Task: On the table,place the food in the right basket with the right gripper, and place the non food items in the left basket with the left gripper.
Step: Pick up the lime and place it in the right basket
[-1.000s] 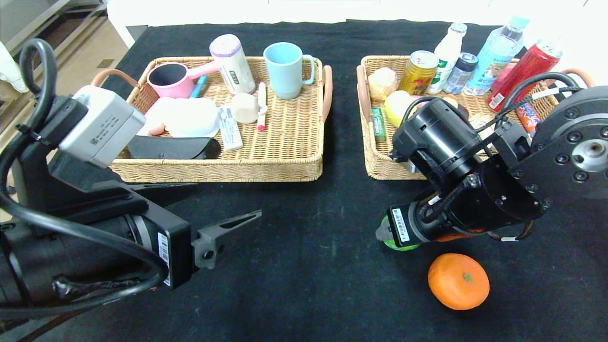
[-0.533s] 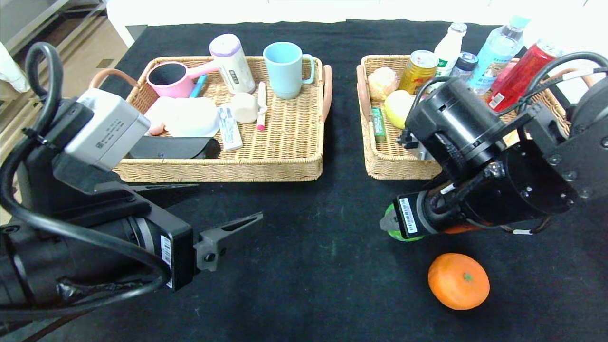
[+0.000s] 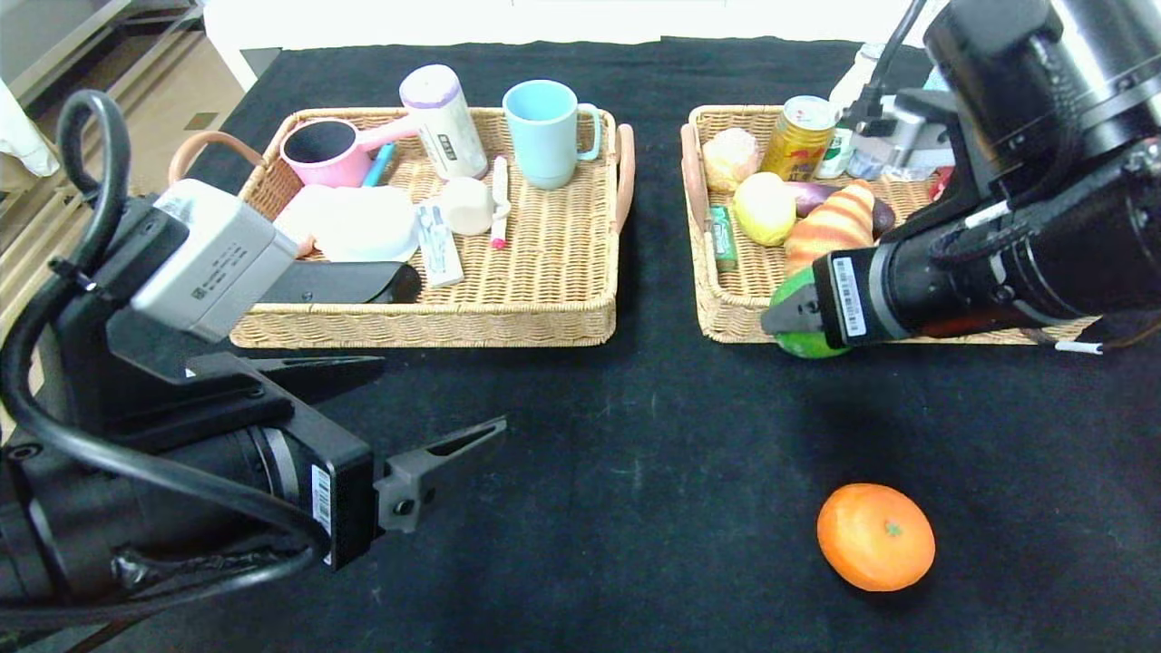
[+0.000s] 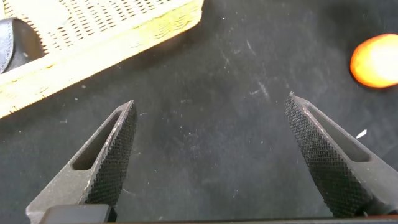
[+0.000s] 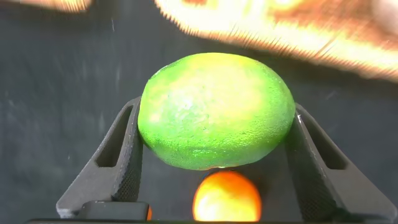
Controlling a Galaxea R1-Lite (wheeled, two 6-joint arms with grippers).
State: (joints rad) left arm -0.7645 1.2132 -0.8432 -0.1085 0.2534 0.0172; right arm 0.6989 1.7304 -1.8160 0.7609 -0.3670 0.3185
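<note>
Left end effector (image 3: 463, 449): nearest the robot, well above the table (image 3: 590, 508), fingers spread wide and holding nothing; idle by the look of it.
Orange (image 3: 875, 536): lies alone on the table near the robot, well apart from both baskets; round, slightly flattened, dimpled matt skin with a green stem spot. Judged to be the next food item.
Table covering: black cloth, flat, with faint pale scuffs.
Right end effector (image 5: 214, 155): clenched on the green fruit (image 5: 216, 109), one ribbed finger pad (image 5: 127, 158) on each flank.
Green fruit, position: held clear of the table, at the near front wall of the right basket (image 3: 726, 317); not yet inside.
Green fruit, surface: rounded, pebbled glossy rind, yellowish toward the top; a curved, smooth form that could roll out of a flat-pad grip.
Step in hand: carry over the rim and set down. The end effector should clear the woven wall, lower into a bare patch near the front, then release low so the fruit does not roll.
Risk: the basket is crowded; the striped bread roll (image 3: 830, 231) and yellow fruit (image 3: 764, 209) sit just behind the front wall, the gold can (image 3: 798, 136) farther back.
Baskets: coarse woven wicker, rectangular, shallow walls, looped handles.
Left basket (image 3: 426, 322): holds a blue mug (image 3: 544, 131) and pink cup (image 3: 328, 150), smooth and hard.
</note>
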